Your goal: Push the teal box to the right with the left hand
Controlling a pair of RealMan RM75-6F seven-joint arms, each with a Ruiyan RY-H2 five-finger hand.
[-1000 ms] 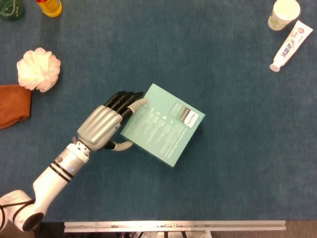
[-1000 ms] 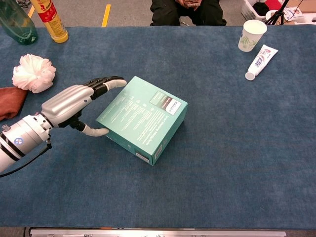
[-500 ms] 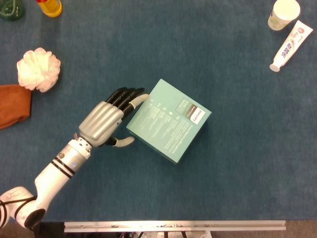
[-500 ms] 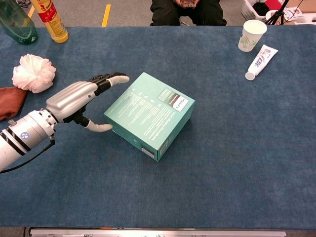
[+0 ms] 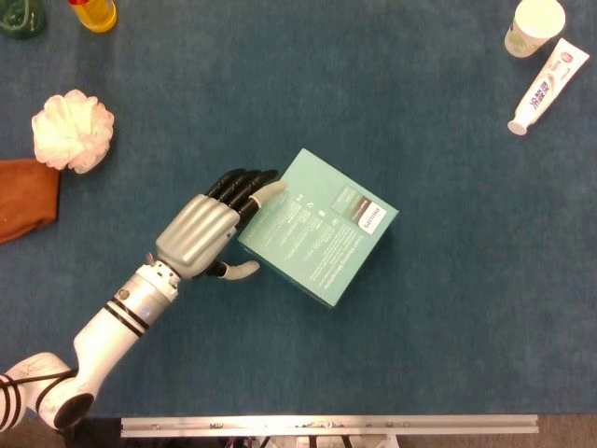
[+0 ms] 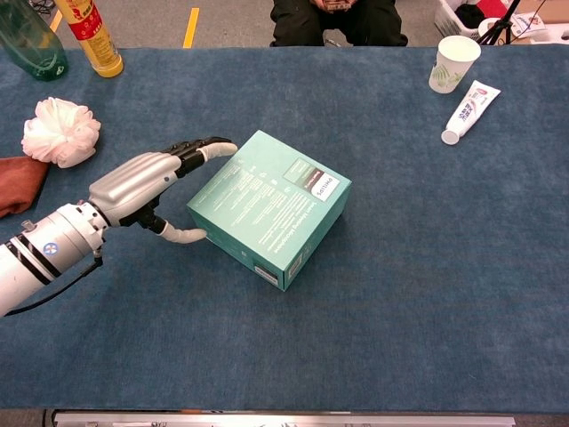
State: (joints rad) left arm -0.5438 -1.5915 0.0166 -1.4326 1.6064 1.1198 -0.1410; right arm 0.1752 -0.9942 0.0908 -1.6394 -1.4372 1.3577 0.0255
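Note:
The teal box lies flat on the blue table, turned diagonally, with a dark label near its right corner. My left hand is at the box's left side. Its fingers are spread, with the fingertips against the upper left edge and the thumb against the lower left edge. It holds nothing. My right hand shows in neither view.
A white bath pouf and an orange cloth lie at the far left. A yellow bottle and a green bottle stand at the back left. A paper cup and a toothpaste tube are at the back right.
The box slid right and a little away from me over the first half second, then stayed put. My left hand followed it and now touches its left side again.

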